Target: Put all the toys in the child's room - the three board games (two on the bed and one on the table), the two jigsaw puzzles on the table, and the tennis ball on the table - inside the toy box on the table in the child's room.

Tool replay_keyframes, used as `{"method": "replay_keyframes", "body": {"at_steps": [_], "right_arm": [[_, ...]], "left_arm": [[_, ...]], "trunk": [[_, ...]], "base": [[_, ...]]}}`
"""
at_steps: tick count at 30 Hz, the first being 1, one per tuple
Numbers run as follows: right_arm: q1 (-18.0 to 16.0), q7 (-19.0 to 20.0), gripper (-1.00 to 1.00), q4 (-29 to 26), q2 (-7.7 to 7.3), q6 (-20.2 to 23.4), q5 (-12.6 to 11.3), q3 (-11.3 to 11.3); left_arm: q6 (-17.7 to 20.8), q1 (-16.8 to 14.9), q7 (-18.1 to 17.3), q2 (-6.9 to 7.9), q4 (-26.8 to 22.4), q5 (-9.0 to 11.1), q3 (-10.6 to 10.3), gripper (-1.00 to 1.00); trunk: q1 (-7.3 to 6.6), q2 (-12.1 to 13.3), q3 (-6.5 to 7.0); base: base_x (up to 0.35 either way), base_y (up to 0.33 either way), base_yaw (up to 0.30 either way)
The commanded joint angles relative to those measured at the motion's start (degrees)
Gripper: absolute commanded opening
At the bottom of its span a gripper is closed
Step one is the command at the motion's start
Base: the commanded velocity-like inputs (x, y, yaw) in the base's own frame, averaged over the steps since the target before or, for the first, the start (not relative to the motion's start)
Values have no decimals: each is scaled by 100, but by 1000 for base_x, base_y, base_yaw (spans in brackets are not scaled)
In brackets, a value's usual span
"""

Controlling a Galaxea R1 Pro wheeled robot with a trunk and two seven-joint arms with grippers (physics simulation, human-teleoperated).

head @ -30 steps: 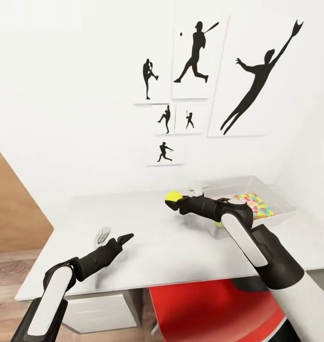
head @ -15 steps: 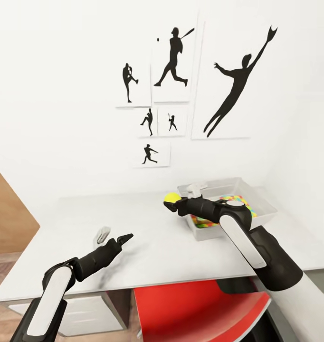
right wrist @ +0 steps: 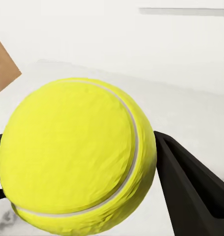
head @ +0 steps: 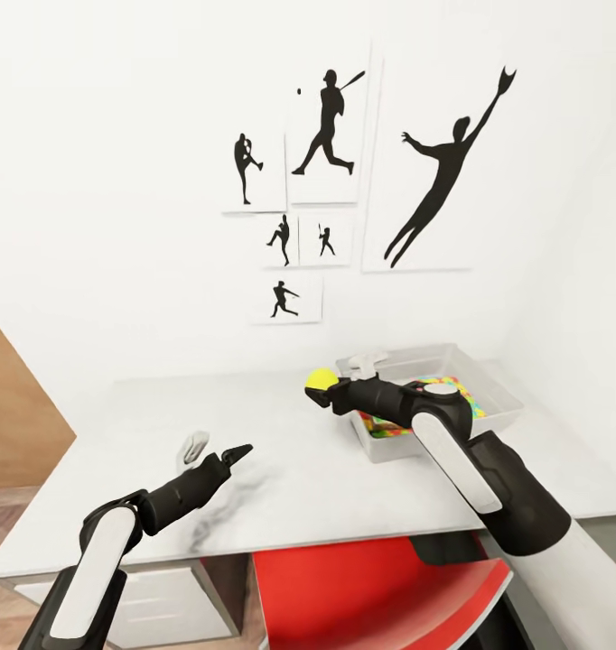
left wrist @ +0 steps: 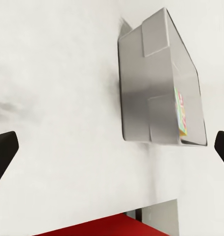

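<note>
My right gripper (head: 321, 390) is shut on the yellow-green tennis ball (head: 323, 377), held above the table (head: 281, 433) just left of the toy box (head: 493, 390). In the right wrist view the tennis ball (right wrist: 77, 157) is close up, with a black finger (right wrist: 190, 191) against its side. The light grey toy box holds a jigsaw puzzle (head: 452, 388), whose edge (left wrist: 181, 115) pokes past the toy box (left wrist: 146, 93) wall in the left wrist view. My left gripper (head: 218, 449) hovers open over the table's front left part, holding nothing.
Black silhouette pictures (head: 434, 171) hang on the white wall behind the table. A red object (head: 371, 587) sits below the table's front edge, with grey drawers (head: 172, 596) beside it. A wooden panel (head: 19, 415) stands at the far left.
The whole view has shifted, so the camera has moved; the toy box now lies closer to my right gripper, which still holds the ball. My left arm looks unchanged.
</note>
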Motion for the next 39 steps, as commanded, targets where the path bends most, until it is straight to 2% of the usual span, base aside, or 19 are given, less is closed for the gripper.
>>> {"method": "replay_keyframes", "body": {"at_steps": [1,7,11,13,14,15,17,21,25,39], "right_arm": [[-10,-62,-100,-6,-4,10,-65,15],[-43,-56,-100,-6,-82,18,-65,-89],[-53,-83,-100,3,-70,66,-64,-315],[-87,-328,-100,149,-61,128,-61,-824],[-110,-431,-100,246,-54,136,-60,-949],[-291,-729,-100,686,-48,148,-58,-1240],[-502,-892,-100,1148,-73,137,-57,-1408],[-640,-991,-100,1392,-122,85,-55,-1523],[-576,-998,-100,1140,-181,35,-46,-1552],[-291,-1018,-100,533,-180,96,-41,-1497]], "left_arm": [[26,-3,59,0,-8,60,4,100],[26,2,59,3,-10,60,15,100],[26,9,55,6,-14,63,22,100],[26,25,46,13,-22,71,33,100],[26,27,43,15,-23,72,35,100],[26,31,38,18,-26,75,42,100],[26,31,35,19,-27,82,47,100],[26,34,33,20,-28,96,50,100],[26,35,34,25,-28,110,47,100],[26,47,48,21,-23,67,43,100]], "trunk": [[2,-7,1],[2,-7,58],[2,-7,95],[2,-7,114],[2,-7,123],[2,-7,132],[2,-7,147],[2,-7,160],[2,-7,162],[2,-7,163]], "base": [[0,0,0],[0,0,0],[0,0,0],[0,0,0],[0,0,0],[0,0,0],[0,0,0],[0,0,0],[0,0,0],[163,-114,0]]}}
